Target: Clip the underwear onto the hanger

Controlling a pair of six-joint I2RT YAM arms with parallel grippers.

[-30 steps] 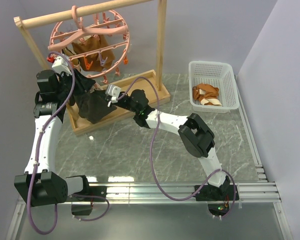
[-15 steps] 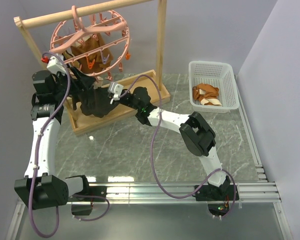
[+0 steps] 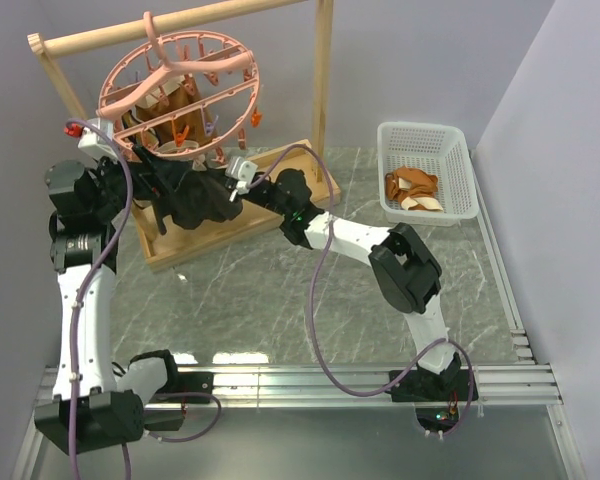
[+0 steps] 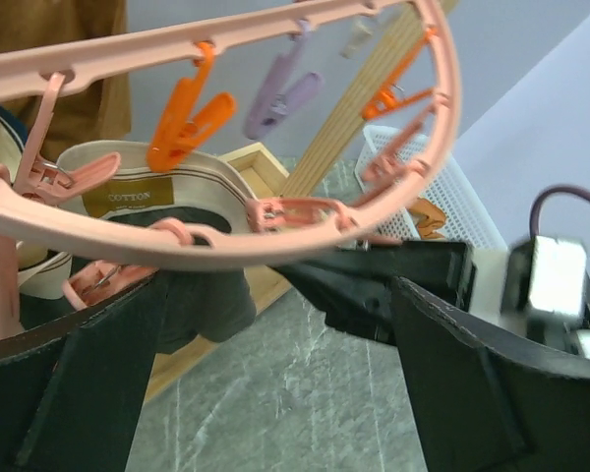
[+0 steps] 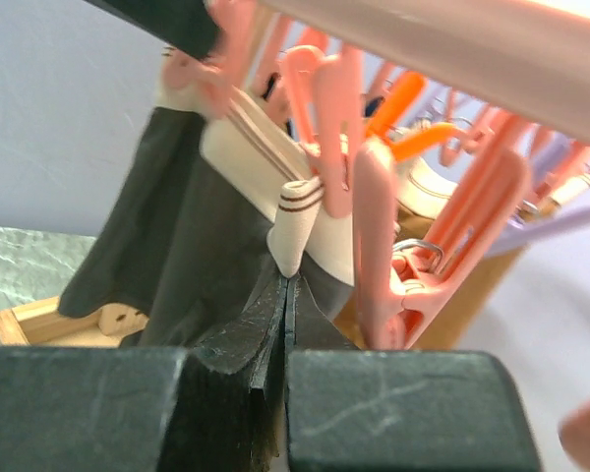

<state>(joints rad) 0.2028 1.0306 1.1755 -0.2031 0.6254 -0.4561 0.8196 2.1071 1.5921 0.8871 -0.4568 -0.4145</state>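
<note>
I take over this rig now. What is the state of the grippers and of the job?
Left gripper: open, close below the hanger ring, holding nothing.
Right gripper: shut on the underwear by its waistband, held up at the clips.
Done: underwear is up at the ring.
Left: clips already bite the waistband; just release it.

You count two grippers, the left gripper point(image 3: 150, 178) and the right gripper point(image 3: 227, 186), with one underwear point(image 3: 195, 202) between them. Just above them is one hanger point(image 3: 165, 68), behind them one wooden rack point(image 3: 180, 25), and well beyond the right gripper one basket point(image 3: 425, 128).
</note>
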